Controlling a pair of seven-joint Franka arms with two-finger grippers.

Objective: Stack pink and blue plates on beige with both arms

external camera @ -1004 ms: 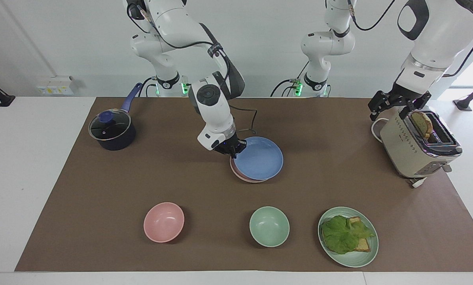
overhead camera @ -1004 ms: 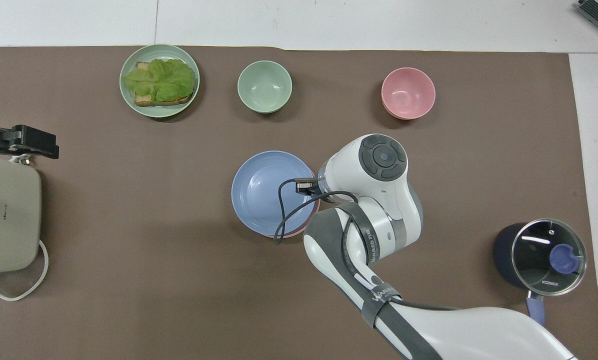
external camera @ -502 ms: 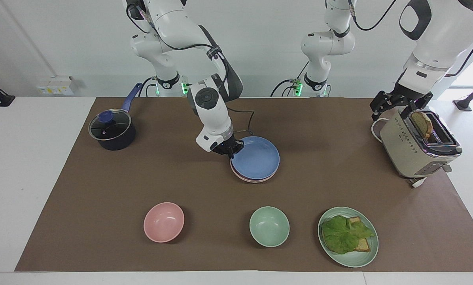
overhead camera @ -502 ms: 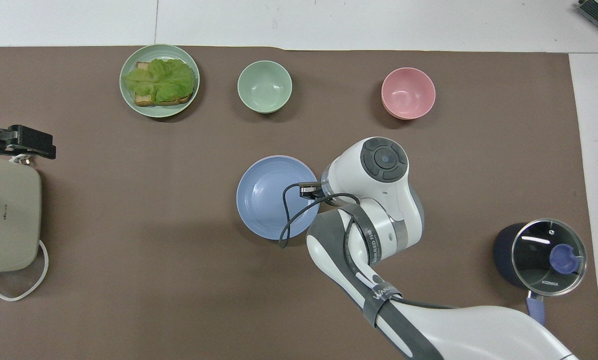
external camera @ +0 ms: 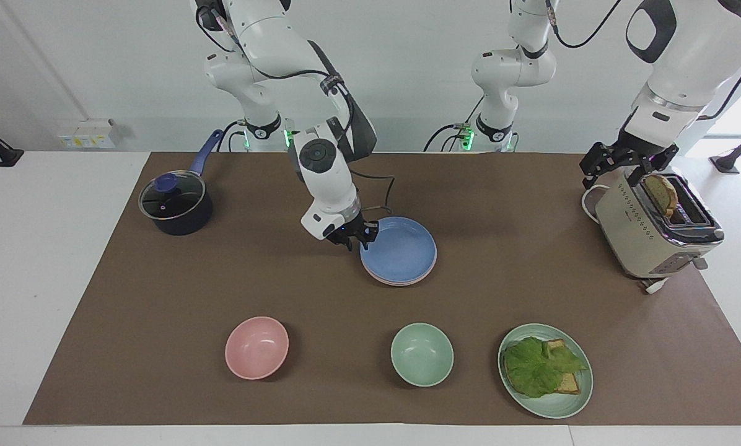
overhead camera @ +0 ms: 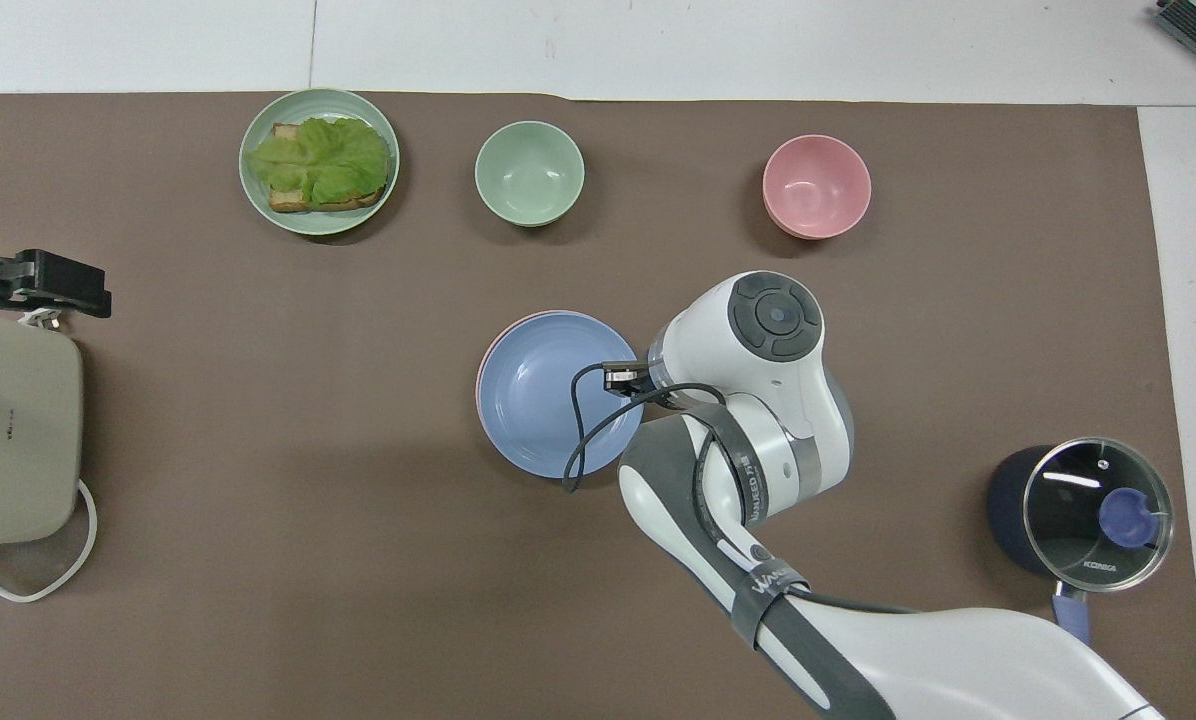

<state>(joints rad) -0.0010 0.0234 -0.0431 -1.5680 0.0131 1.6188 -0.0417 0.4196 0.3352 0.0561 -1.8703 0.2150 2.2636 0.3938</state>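
Blue plate (external camera: 400, 251) tops stack; pink rim (overhead camera: 482, 372) overhead

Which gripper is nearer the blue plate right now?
Right. The right gripper is at the rim of the blue plate, on the side toward the right arm's end. The left gripper waits over the toaster, at the left arm's end.

Blue plate (overhead camera: 543, 395): mid-mat, on top of the stack.
Pink plate (overhead camera: 482, 372): under the blue plate, a thin crescent of rim showing.
Right arm (overhead camera: 758, 420): comes in from the bottom, wrist at the blue plate's rim; fingers hidden under it.
Left gripper (overhead camera: 43, 285): at the view's edge, over the toaster (overhead camera: 13, 440).
Green bowl (overhead camera: 529, 172), pink bowl (overhead camera: 816, 186): farther from the robots than the stack.
Saucepan (overhead camera: 1088, 510): lidded, toward the right arm's end.
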